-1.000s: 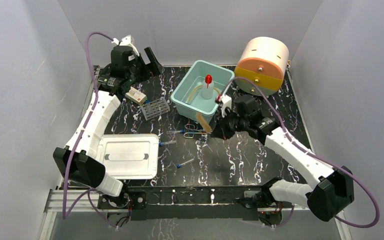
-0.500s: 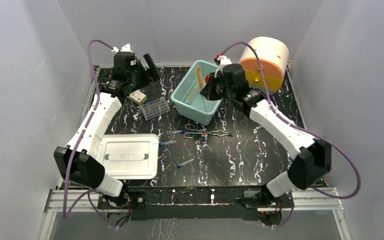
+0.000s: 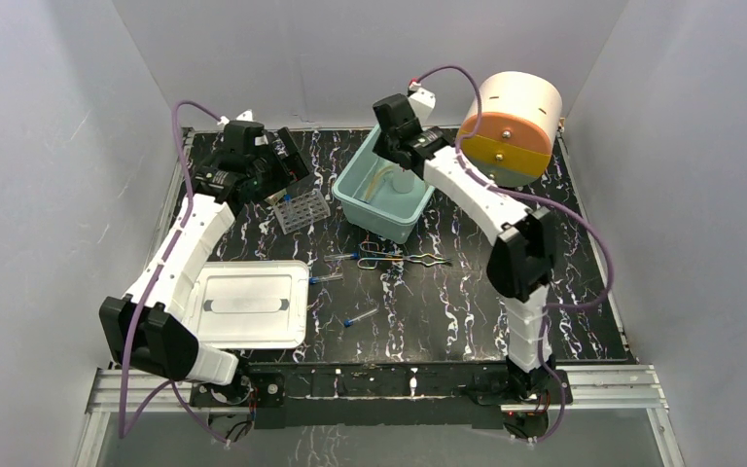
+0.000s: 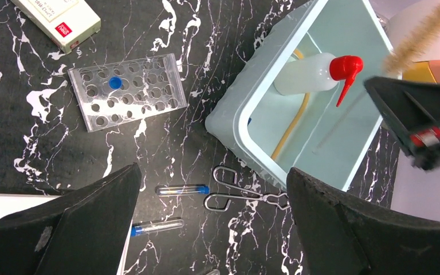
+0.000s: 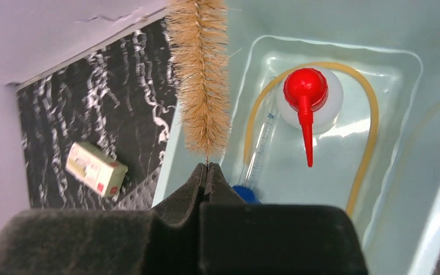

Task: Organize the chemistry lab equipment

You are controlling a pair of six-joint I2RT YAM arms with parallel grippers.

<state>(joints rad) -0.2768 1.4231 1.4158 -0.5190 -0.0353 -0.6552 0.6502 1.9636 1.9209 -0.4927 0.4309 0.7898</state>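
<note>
My right gripper (image 5: 207, 167) is shut on the wire stem of a tan bristle brush (image 5: 200, 74), held above the left rim of the teal bin (image 3: 385, 216). In the bin lie the red-nozzled wash bottle (image 5: 309, 100), tan rubber tubing (image 5: 372, 132) and a blue-capped tube (image 5: 259, 153). My left gripper (image 4: 212, 172) hangs open high over the table, nothing between its fingers. Below it lie metal tongs (image 4: 246, 195) and two blue-capped tubes (image 4: 181, 189) (image 4: 154, 227). The tube rack (image 4: 129, 91) holds a small blue cap (image 4: 114, 83).
A small white box (image 4: 57, 17) lies behind the rack. A white lidded tray (image 3: 250, 304) sits front left, with a third tube (image 3: 360, 317) to its right. A cream and orange drum (image 3: 511, 126) stands at the back right beside the bin.
The right arm lifted the brush from the table in front of the bin and swung it up over the bin's back left. The left gripper sank slightly, toward the rack.
</note>
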